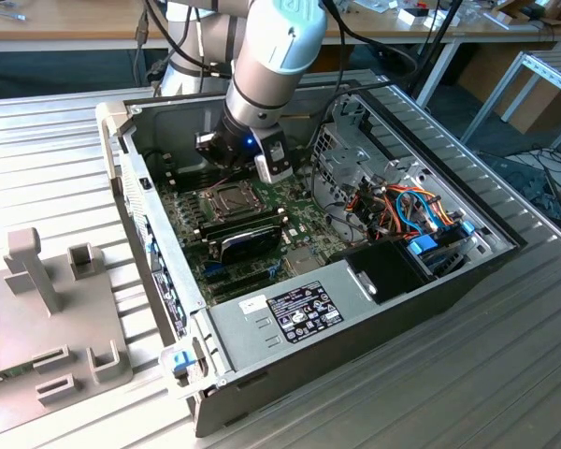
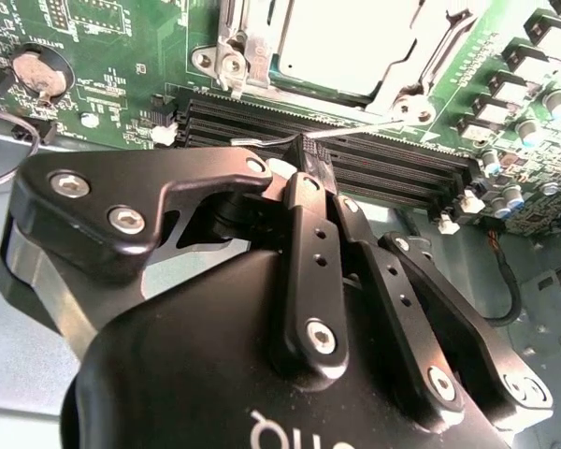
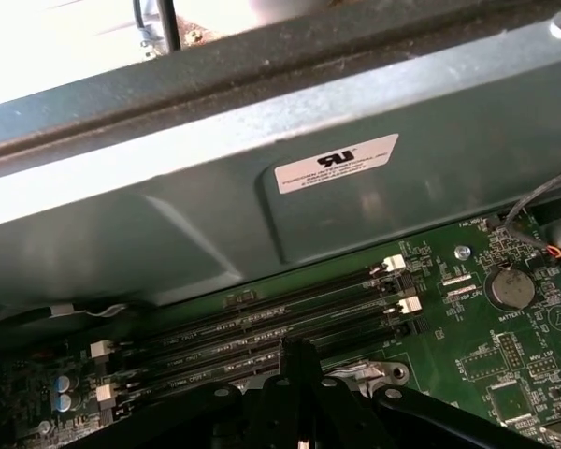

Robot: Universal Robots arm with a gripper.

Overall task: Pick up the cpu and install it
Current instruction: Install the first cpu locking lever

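Hovering inside the open computer case (image 1: 430,281), the gripper (image 2: 310,164) had its black fingers (image 2: 304,234) drawn together to a point with nothing seen between them; the tip hung just above the dark memory slots (image 2: 355,154) on the green motherboard (image 2: 103,37); whether it touched the thin wire (image 2: 355,129) crossing there could not be told; the cpu (image 2: 341,42), pale silver-grey, sat in the socket under the hinged metal frame (image 2: 234,56), just beyond the slots from the fingertips; a coin cell battery (image 3: 508,287) lay well apart on the board; in the first wrist view the grey case wall (image 3: 168,224) with a white label (image 3: 337,162) rose beside the slots; in the exterior view the arm (image 1: 271,56) came down over the socket area, a black module (image 1: 248,241) lying nearer the power supply (image 1: 290,313), orange and blue cables (image 1: 407,210) toward the exterior view's right; the case rested on a ribbed metal table (image 1: 47,168); a grey fixture (image 1: 47,309) stood at the exterior view's left; a wooden bench (image 1: 75,28) ran behind.
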